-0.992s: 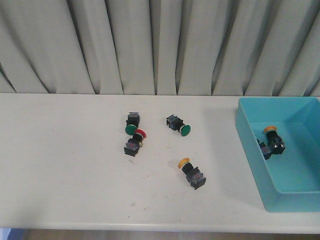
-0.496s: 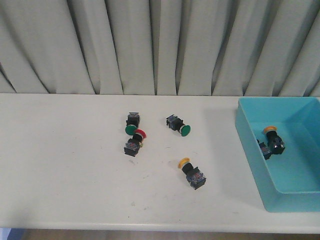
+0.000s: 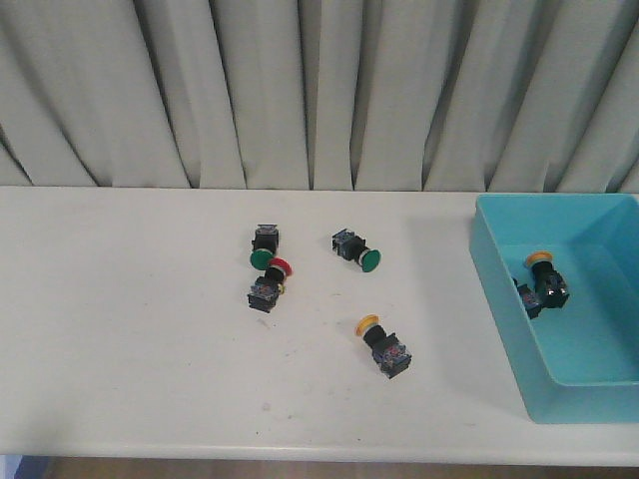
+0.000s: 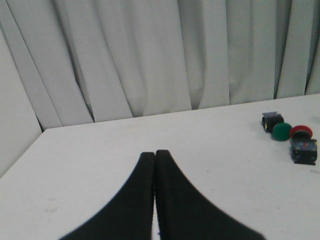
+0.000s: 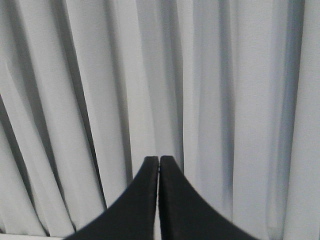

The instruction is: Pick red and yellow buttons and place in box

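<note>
In the front view a red button lies mid-table. A yellow button lies nearer the front edge. The light-blue box sits at the right and holds a yellow button and another dark switch whose cap is hidden. Neither gripper shows in the front view. My left gripper is shut and empty above the table; the red button shows far off in its view. My right gripper is shut and empty, facing only the curtain.
Two green-capped switches lie near the red button; one also shows in the left wrist view. A grey curtain hangs behind the white table.
</note>
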Action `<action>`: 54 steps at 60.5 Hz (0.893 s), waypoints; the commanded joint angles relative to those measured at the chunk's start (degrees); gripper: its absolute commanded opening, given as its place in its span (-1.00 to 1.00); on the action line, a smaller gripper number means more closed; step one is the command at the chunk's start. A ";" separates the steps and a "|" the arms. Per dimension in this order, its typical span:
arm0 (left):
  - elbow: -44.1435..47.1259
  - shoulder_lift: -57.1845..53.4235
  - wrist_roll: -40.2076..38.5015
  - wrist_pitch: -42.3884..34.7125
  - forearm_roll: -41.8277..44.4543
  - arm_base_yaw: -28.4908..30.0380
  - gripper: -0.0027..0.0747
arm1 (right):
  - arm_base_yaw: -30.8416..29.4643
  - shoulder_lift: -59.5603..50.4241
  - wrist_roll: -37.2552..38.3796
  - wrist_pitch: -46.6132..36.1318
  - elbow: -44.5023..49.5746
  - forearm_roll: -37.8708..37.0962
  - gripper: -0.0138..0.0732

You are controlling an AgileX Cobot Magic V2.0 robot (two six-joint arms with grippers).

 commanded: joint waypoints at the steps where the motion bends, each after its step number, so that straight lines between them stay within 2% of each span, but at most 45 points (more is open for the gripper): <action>1: 3.03 -0.89 -2.44 -6.12 -2.04 0.18 -0.95 | 0.07 -0.30 -0.48 -3.49 -1.47 0.41 -0.70; 12: 3.03 -0.89 -4.39 -6.39 -3.30 0.18 -0.95 | 0.07 -0.30 -0.48 -3.49 -1.47 0.41 -0.70; 21: 3.03 -0.89 -1.66 -6.15 -5.95 0.18 -0.95 | 0.07 -0.30 -0.48 -3.49 -1.47 0.41 -0.70; 54: 2.92 -0.84 -2.02 -5.51 -5.94 0.18 -0.95 | 0.07 -0.30 -0.48 -3.68 -1.47 0.41 -0.70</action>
